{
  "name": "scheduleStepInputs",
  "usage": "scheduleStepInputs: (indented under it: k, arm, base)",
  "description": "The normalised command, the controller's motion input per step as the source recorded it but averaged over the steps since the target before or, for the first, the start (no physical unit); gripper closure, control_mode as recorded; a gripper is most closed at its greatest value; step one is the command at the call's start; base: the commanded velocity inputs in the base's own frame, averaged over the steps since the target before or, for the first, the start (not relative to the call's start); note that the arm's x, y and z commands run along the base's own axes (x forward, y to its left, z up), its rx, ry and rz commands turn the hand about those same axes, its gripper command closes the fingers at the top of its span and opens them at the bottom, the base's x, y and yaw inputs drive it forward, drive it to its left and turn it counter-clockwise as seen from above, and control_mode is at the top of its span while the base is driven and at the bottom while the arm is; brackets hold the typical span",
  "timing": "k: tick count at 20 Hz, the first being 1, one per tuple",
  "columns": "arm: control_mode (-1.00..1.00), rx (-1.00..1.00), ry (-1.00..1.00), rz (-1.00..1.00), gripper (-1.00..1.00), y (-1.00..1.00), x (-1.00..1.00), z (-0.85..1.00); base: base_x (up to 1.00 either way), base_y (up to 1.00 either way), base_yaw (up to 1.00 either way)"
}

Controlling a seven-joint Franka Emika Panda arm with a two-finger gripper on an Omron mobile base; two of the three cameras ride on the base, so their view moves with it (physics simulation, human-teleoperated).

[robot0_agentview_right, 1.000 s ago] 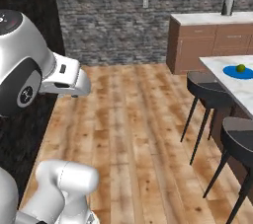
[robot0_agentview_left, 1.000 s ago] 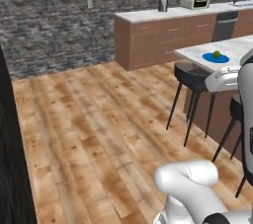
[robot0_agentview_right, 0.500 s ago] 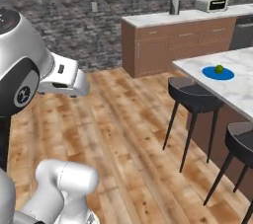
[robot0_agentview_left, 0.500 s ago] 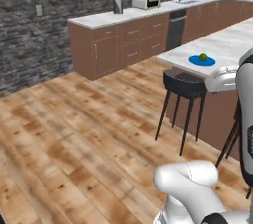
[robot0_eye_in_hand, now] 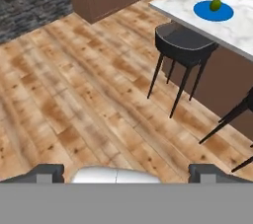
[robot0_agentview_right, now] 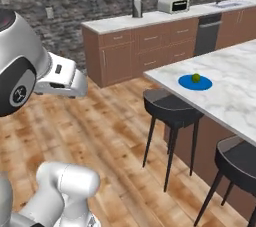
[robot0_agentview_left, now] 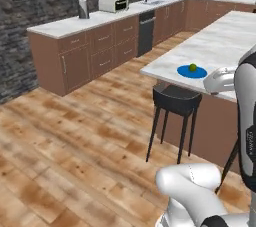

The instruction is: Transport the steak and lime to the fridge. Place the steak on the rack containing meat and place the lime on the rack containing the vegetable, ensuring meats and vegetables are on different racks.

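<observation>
Empty-handed gripper facing the lime: the lime's trip to the fridge looks not yet begun.

The gripper (robot0_eye_in_hand: 126, 171) has its two dark tips spread wide with nothing between them, held high over the wooden floor (robot0_eye_in_hand: 74, 85). Ahead of it and to the right, past a black stool (robot0_eye_in_hand: 185, 45), the lime (robot0_eye_in_hand: 215, 4) sits on a blue plate (robot0_eye_in_hand: 205, 12) on the marble island (robot0_eye_in_hand: 237, 30), well apart from the fingers. Reaching, grasping and carrying it all appear left.

Marble island (robot0_agentview_left: 227, 36) (blue plate (robot0_agentview_left: 192, 72) on top)

Lime (robot0_agentview_right: 196, 77) on blue plate (robot0_agentview_right: 195, 83) (marble island (robot0_agentview_right: 225, 91))
</observation>
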Motion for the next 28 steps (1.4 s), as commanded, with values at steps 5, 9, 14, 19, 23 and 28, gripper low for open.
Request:
scheduleStepInputs:
  k: [5,9,14,19,23,28]
  arm:
    - [1.00,0.00,0.00,0.00,-1.00,0.00,0.00,0.00]
    - [1.00,0.00,0.00,0.00,-1.00,0.00,0.00,0.00]
    - [1.00,0.00,0.00,0.00,-1.00,0.00,0.00,0.00]
    - [1.00,0.00,0.00,0.00,-1.00,0.00,0.00,0.00]
    - [1.00,0.00,0.00,0.00,-1.00,0.00,0.00,0.00]
    - [1.00,0.00,0.00,0.00,-1.00,0.00,0.00,0.00]
  base:
    - [0.49,-0.52,-0.39]
    - [0.99,0.20,-0.15]
    - [1.00,0.07,-0.12]
    - [1.00,-0.19,-0.06]
    - [1.00,-0.06,-0.06]
    - [1.00,0.05,-0.26]
